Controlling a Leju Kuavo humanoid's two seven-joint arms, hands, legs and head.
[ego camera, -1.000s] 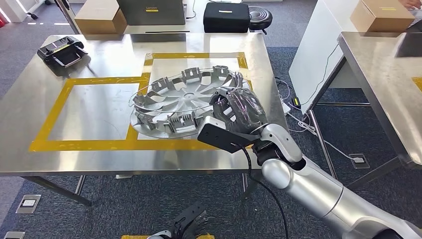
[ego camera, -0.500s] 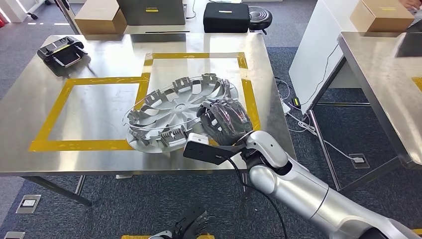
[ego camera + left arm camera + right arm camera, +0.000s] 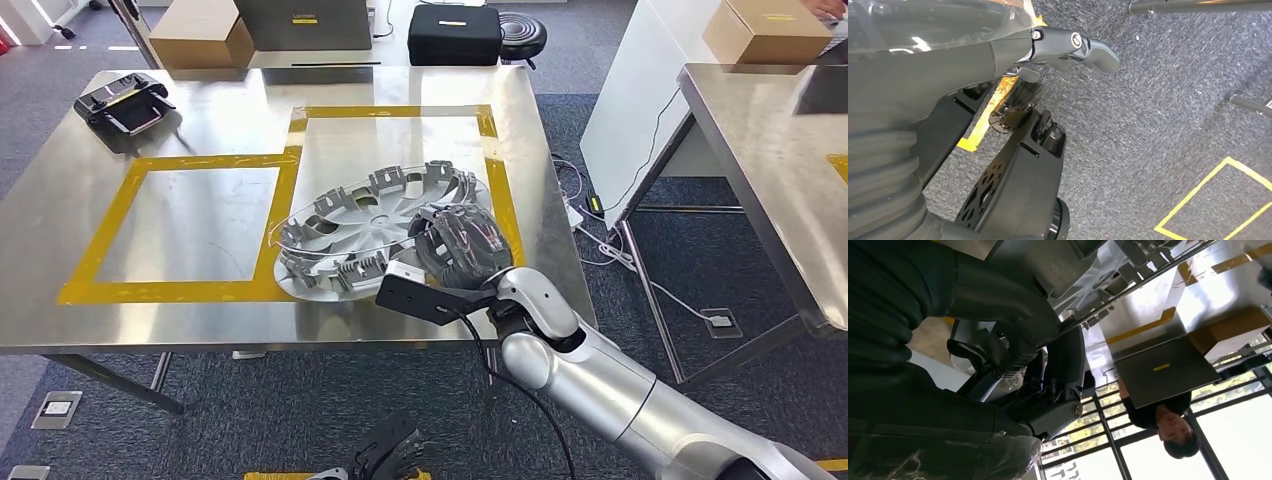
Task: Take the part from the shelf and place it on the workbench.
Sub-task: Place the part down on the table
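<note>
Wheel cover [image 3: 375, 225] sits on the steel workbench [image 3: 130, 300], tilted, its near rim down on the metal by the front strip of yellow tape [image 3: 160, 292] and its far rim lifted. The right hand [image 3: 462, 243] is clamped on the cover's edge at about 4 o'clock; in the right wrist view the dark fingers [image 3: 1068, 360] wrap over the rim and its thin wire ring. The cover straddles the strip dividing the two taped rectangles, most of it in the right-hand one. Bare steel fills the left rectangle, out at 9 o'clock from the cover. Between the cover's near rim and the bench's front edge there is only a narrow band of steel. At 10 o'clock, well apart near the far left corner, lies a black handheld controller [image 3: 122, 103]. At 12 o'clock past the far edge: a dark laptop [image 3: 200, 38] and a black case [image 3: 455, 32]. The left hand [image 3: 385, 455] hangs low over grey carpet, below the bench's front edge; its fingers [image 3: 1088, 47] look loosely apart with nothing in them.
</note>
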